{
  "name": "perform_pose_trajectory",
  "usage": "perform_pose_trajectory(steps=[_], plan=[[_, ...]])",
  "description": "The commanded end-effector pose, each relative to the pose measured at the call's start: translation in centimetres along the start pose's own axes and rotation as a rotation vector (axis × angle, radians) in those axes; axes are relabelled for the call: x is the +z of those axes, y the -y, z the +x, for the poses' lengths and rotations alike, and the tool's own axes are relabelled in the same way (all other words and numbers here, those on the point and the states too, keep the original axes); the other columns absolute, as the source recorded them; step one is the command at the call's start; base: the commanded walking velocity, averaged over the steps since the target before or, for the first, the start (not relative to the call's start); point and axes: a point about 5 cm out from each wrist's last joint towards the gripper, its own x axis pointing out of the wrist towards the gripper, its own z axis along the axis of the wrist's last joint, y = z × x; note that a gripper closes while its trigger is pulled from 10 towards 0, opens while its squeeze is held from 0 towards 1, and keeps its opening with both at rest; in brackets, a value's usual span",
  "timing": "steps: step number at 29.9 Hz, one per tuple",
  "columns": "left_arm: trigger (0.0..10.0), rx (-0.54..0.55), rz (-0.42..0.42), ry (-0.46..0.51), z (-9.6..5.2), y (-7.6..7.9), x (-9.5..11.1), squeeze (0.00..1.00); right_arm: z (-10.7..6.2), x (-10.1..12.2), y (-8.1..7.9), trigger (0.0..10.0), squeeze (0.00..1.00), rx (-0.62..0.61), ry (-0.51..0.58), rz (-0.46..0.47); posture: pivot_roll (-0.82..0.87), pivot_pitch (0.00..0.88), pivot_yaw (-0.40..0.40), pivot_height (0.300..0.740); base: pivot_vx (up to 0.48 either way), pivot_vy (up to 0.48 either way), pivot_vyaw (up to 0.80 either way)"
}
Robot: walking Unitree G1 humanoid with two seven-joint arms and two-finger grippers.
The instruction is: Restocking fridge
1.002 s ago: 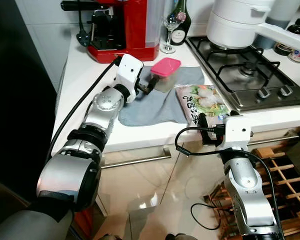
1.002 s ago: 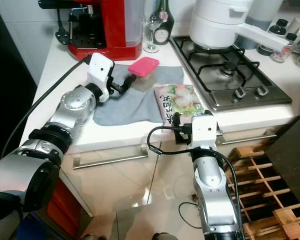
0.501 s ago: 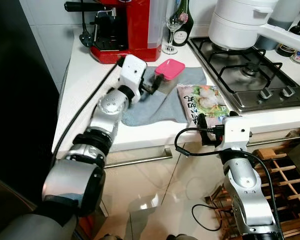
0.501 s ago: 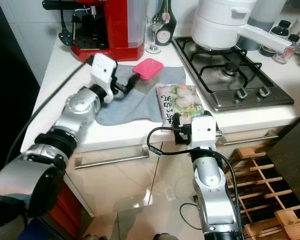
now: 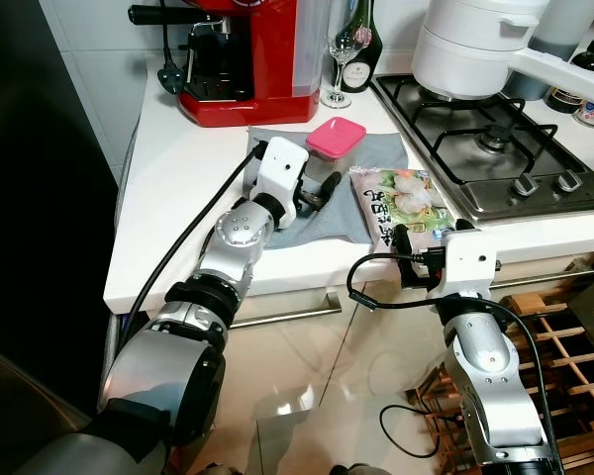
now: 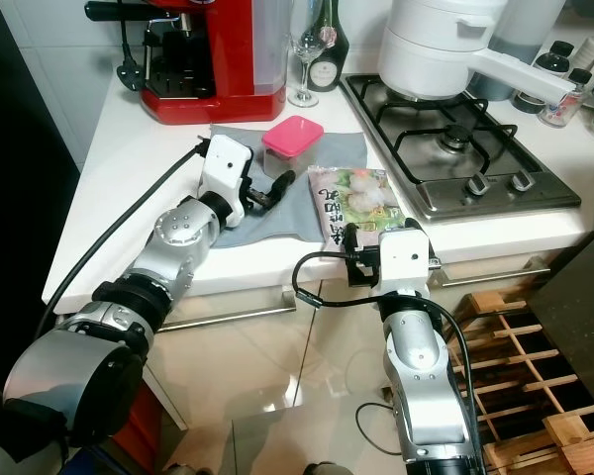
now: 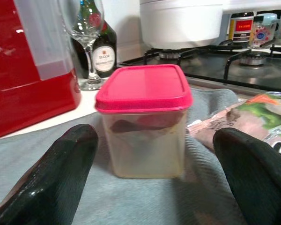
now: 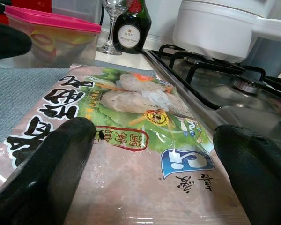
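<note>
A clear container with a pink lid (image 5: 335,137) stands upright on a grey cloth (image 5: 376,153) on the white counter. My left gripper (image 5: 323,188) is open a short way in front of it. In the left wrist view the container (image 7: 143,117) sits ahead of the two black fingers (image 7: 61,173), apart from both. A bag of frozen food (image 5: 401,201) lies flat beside the cloth, near the counter's front edge. My right gripper (image 5: 404,255) is open at that edge, its fingers (image 8: 65,145) spread over the end of the bag (image 8: 140,136).
A red coffee machine (image 5: 243,59), a wine glass (image 5: 339,54) and a dark bottle (image 5: 361,45) stand at the back. A white pot (image 5: 475,45) sits on the gas hob (image 5: 495,158) to the right. A wooden rack (image 5: 564,336) stands on the floor.
My left gripper let go of the pink-lidded container and drew back toward the counter's front. The container, tilted before, now stands upright. The right arm has not moved.
</note>
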Motion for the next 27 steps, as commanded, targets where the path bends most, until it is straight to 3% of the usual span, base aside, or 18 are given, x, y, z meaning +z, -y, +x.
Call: perform_pose_trajectory(steps=[1, 9, 27], plan=[[10.0, 0.0, -0.009, -0.006, 0.4, 0.2, 0.5, 0.0, 0.0, 0.1, 0.0, 10.0, 0.29, 0.005, 0.005, -0.007, -0.19, 0.004, 0.0, 0.74, 0.0, 0.0, 0.0], [10.0, 0.006, -0.039, -0.038, 1.2, 1.2, 0.7, 0.0, -0.6, 0.1, -0.2, 10.0, 0.29, 0.011, 0.002, -0.009, -0.21, 0.021, 0.004, 0.74, 0.0, 0.0, 0.0], [10.0, 0.139, -0.078, -0.147, 1.5, 0.7, 0.1, 0.0, -1.7, -0.2, -0.3, 10.0, 0.29, 0.007, -0.02, -0.014, -0.24, 0.053, 0.016, 0.74, 0.0, 0.0, 0.0]])
